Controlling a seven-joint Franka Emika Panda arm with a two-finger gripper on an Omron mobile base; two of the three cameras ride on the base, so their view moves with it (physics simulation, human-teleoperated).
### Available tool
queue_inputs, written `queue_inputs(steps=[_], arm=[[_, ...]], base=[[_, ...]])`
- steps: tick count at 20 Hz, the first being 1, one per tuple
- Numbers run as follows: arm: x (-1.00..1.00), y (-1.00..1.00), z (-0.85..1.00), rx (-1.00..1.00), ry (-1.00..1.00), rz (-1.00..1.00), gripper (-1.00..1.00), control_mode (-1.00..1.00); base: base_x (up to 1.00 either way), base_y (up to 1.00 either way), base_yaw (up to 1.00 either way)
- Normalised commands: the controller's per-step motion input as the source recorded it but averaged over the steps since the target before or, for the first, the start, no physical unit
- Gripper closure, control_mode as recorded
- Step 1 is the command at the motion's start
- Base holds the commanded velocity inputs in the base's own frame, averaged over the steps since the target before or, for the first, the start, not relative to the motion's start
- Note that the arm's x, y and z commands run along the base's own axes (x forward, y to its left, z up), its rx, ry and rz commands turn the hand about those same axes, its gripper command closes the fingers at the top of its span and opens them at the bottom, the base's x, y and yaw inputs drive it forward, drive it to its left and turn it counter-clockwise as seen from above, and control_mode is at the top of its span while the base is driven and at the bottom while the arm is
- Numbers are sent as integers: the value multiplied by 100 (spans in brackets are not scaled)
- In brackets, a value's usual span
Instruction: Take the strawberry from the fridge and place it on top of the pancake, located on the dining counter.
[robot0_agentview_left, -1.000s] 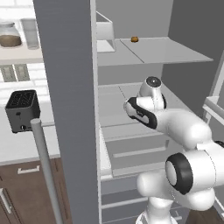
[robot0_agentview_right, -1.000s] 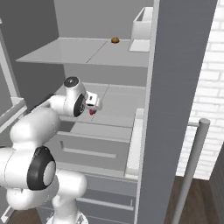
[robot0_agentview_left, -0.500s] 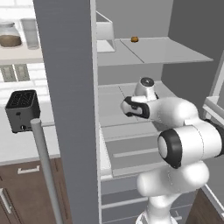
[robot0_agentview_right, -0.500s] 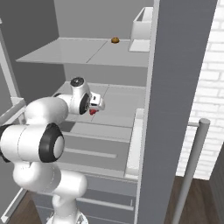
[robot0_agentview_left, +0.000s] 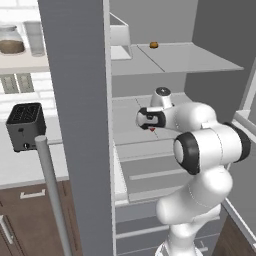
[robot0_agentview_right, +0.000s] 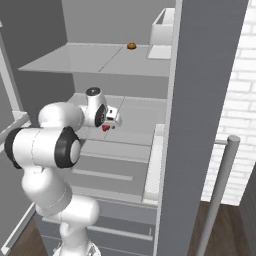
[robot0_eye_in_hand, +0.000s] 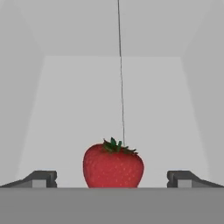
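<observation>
- Left base view: the arm reaches into the open fridge (robot0_agentview_left: 165, 65). The gripper (robot0_agentview_left: 150, 125) hangs low over the middle shelf (robot0_agentview_left: 125, 112). The strawberry (robot0_agentview_left: 152, 129) shows as a small red speck just beneath it. A small brown lump (robot0_agentview_left: 154, 45) sits on the upper shelf, well apart.
- Right base view: the strawberry (robot0_agentview_right: 105, 128) lies on the same middle shelf, directly under the gripper (robot0_agentview_right: 111, 122). From here it is too small to tell whether the fingers touch it.
- Hand view: the strawberry (robot0_eye_in_hand: 113, 165) sits centred between the two fingertips (robot0_eye_in_hand: 41, 179). The fingers are spread wide, with clear space on both sides of the fruit; nothing is gripped.
- Handling, judged: the fruit is light, soft and easily bruised. Take hold across the broad red shoulders below the green leaves, with low closing force. The tapered lower end would likely slip out of the pads.
</observation>
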Motion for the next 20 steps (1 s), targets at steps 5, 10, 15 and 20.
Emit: queue_inputs(steps=[5,10,15,20], arm=[[8,0,-18,0,0,0,-100,-100],[0,0,-27,0,8,-1,-100,-100],[0,0,-19,0,4,-1,100,-100],[-18,0,0,0,-2,0,100,-100]], base=[[0,0,0],[0,0,0],[0,0,0],[0,0,0]])
